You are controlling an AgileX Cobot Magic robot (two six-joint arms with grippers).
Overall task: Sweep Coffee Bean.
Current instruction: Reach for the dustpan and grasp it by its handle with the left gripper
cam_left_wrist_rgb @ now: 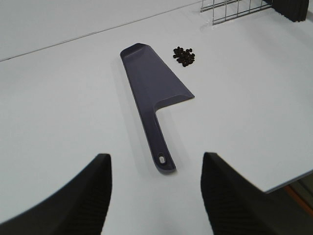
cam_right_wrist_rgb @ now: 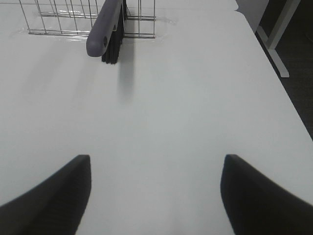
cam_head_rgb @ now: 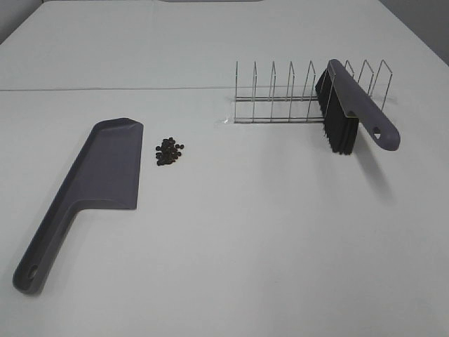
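Note:
A small heap of dark coffee beans (cam_head_rgb: 168, 151) lies on the white table just right of the grey dustpan (cam_head_rgb: 95, 175), which lies flat with its handle toward the front left. Both also show in the left wrist view, beans (cam_left_wrist_rgb: 184, 56) beside the dustpan (cam_left_wrist_rgb: 154, 88). A grey brush (cam_head_rgb: 354, 105) with black bristles leans in a wire rack (cam_head_rgb: 295, 95) at the back right; the right wrist view shows the brush (cam_right_wrist_rgb: 105, 29) too. My left gripper (cam_left_wrist_rgb: 155, 196) is open, short of the dustpan handle. My right gripper (cam_right_wrist_rgb: 155, 196) is open, well short of the brush. Neither gripper shows in the exterior view.
The white table (cam_head_rgb: 266, 239) spreads around these things, with a seam running across the back. Its right edge (cam_right_wrist_rgb: 274, 83) shows in the right wrist view, with a white table leg beyond. The table's front edge (cam_left_wrist_rgb: 288, 178) shows in the left wrist view.

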